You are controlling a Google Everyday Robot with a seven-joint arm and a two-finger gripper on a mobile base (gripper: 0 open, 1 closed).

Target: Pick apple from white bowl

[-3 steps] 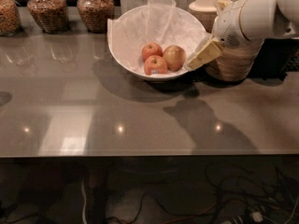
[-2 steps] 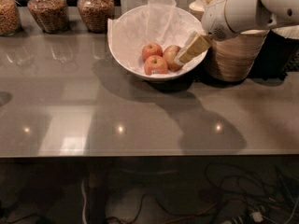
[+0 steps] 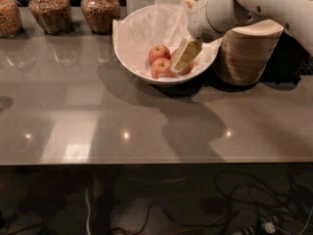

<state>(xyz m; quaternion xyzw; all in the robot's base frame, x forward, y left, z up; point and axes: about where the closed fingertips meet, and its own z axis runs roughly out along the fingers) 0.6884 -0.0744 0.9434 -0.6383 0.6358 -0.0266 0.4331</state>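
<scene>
Apple (image 3: 188, 67) shares white bowl (image 3: 128, 53) with two redder apples (image 3: 159, 54), beneath gripper (image 3: 178, 67).

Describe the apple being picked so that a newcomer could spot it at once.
Find the wide white bowl, lined with crinkled tissue, at the back of the grey table. Of the three apples inside, the apple is the rightmost. It is the only one partly hidden behind the gripper, which hangs just over it; the two other apples lie uncovered to its left.

Three glass jars (image 3: 48, 11) of brown grain along the back left, stack of beige bowls (image 3: 247, 55) back right, glossy grey table (image 3: 146, 126), cables (image 3: 244, 204) tangled below, gripper (image 3: 182, 62) just left of the stack.
</scene>
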